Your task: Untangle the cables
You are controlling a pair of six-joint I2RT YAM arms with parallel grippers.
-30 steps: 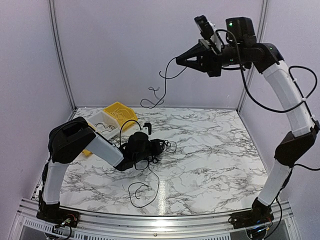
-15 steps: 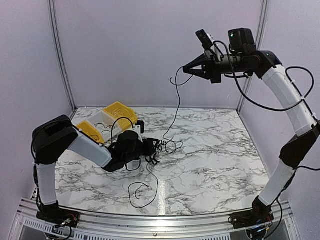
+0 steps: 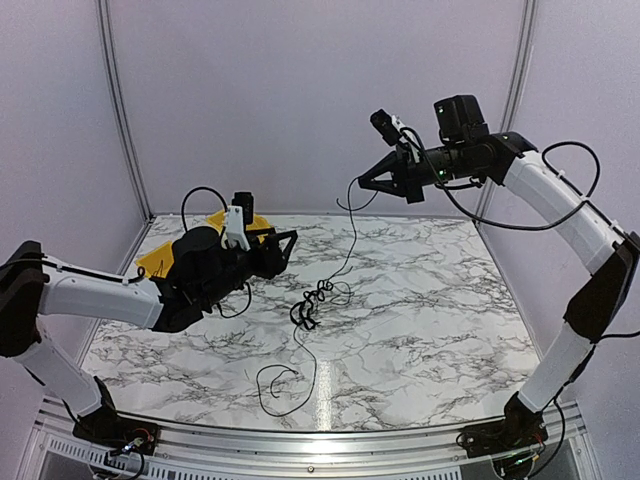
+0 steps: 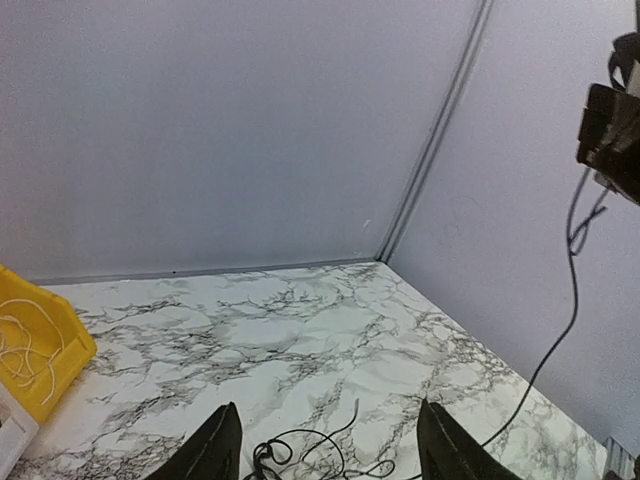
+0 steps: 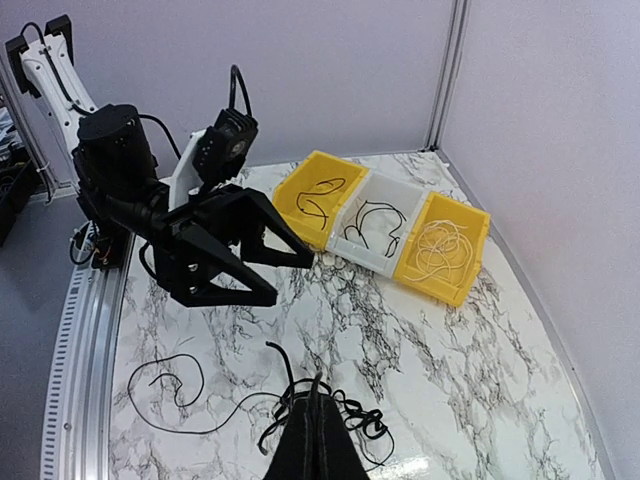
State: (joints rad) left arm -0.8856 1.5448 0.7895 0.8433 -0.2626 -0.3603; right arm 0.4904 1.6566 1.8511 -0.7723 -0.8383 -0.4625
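The cables point(image 3: 315, 300) are thin, black and string-fine, knotted into a small curly clump on the table, about midway between left and right. The clump lies flat, its loops overlapping and spilling slightly to the right. One strand point(image 3: 352, 240) rises from it, up and slightly right, fairly straight, to the right gripper point(image 3: 362, 183), whose closed fingers pinch it; a short end curls free just below the grip. Another strand point(image 3: 272, 370) trails slack from the clump toward the near edge, where it ends in an open loop with a small hooked tip.
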